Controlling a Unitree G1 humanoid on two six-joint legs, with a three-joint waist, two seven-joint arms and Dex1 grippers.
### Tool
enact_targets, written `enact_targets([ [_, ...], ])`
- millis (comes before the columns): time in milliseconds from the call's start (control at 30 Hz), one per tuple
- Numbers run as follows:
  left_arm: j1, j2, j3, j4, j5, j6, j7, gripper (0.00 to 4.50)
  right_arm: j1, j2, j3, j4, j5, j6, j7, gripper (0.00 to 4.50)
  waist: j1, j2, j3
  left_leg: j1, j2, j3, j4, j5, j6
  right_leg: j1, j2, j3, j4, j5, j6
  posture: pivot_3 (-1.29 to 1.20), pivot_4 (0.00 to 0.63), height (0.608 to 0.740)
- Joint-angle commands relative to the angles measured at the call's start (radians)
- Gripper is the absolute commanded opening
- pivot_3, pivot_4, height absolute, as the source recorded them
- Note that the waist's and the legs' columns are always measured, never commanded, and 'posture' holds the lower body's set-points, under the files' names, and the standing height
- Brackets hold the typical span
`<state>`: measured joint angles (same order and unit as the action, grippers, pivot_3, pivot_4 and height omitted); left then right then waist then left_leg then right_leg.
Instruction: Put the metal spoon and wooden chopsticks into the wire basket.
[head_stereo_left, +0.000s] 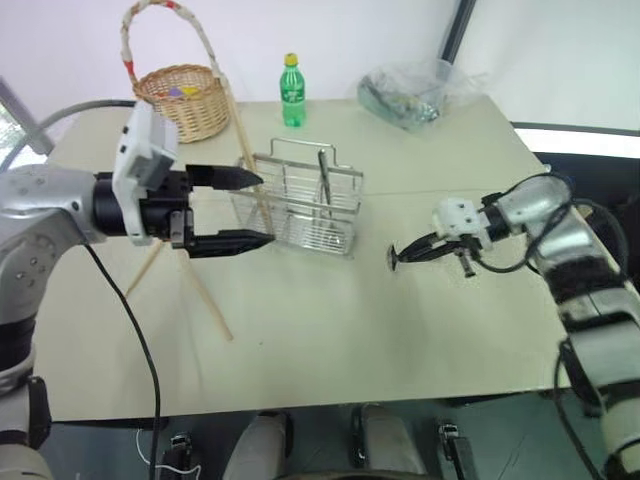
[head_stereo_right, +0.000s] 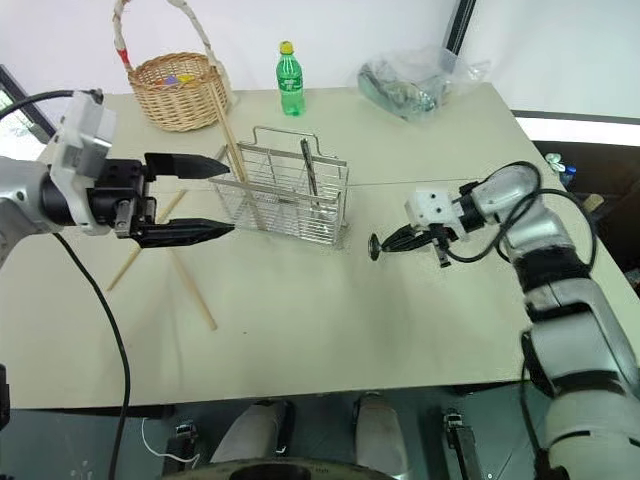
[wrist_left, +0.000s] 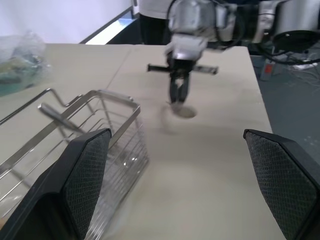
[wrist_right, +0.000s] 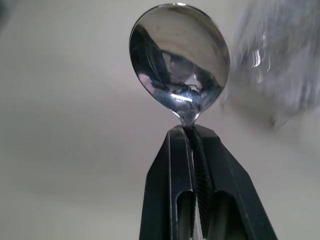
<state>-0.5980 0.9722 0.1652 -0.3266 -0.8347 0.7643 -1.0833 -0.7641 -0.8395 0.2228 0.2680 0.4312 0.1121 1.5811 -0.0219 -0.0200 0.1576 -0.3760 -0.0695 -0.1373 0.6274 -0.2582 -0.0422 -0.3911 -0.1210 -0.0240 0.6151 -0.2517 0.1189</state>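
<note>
While one metal spoon (wrist_right: 179, 60) is gripped, chopsticks lie uncountable.

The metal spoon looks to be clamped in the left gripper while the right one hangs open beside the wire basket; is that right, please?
Not quite: the arms are swapped. The metal spoon is clamped in the right gripper, jaws shut on its neck, as the right wrist view shows. The left gripper hangs open beside the wire basket.

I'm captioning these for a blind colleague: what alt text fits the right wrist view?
The right gripper, its two black fingers shut, holds a shiny metal spoon by the neck, bowl pointing away from the camera. Behind it lies a pale table.
</note>
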Motion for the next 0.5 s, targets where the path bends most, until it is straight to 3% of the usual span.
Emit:
enact_targets([
  [33, -0.008, 0.012, 0.032, -0.002, 0.012, -0.031, -0.012, 4.5, -0.008, -0.035, -0.169, -0.307, 0.304, 0.368, -0.132, 0.04, 0.003, 0.0, 0.0, 0.0, 0.0, 0.0, 0.0, 0.0, 0.0, 0.0, 0.0, 0.0, 0.0, 0.0, 0.0, 0.0, 0.15, 0.674],
  [167, -0.009, 0.008, 0.025, 0.02, 0.036, -0.052, -0.024, 4.5, -0.112, 0.08, -0.295, -0.404, 0.496, 0.606, -0.442, 0.04, 0.008, -0.001, -0.001, 0.001, 0.001, 0.0, 0.0, -0.001, 0.001, 0.001, 0.0, 0.0, -0.001, -0.002, -0.003, 0.0, 0.15, 0.674],
  [300, -0.018, 0.002, 0.011, 0.049, 0.063, -0.077, -0.037, 4.5, -0.207, 0.22, -0.322, -0.391, 0.509, 0.674, -0.666, 0.04, 0.01, -0.003, -0.002, 0.001, 0.001, 0.001, 0.0, 0.0, 0.001, 0.0, 0.0, 0.0, -0.001, -0.001, -0.006, 0.0, 0.15, 0.674],
  [500, -0.034, -0.011, 0.005, 0.066, 0.081, -0.089, -0.041, 4.5, -0.211, 0.373, -0.216, -0.316, 0.245, 0.525, -0.861, 0.04, 0.01, -0.003, -0.002, -0.001, -0.002, 0.0, 0.0, -0.001, 0.001, -0.005, -0.002, 0.0, -0.001, 0.001, -0.002, 0.0, 0.15, 0.674],
])
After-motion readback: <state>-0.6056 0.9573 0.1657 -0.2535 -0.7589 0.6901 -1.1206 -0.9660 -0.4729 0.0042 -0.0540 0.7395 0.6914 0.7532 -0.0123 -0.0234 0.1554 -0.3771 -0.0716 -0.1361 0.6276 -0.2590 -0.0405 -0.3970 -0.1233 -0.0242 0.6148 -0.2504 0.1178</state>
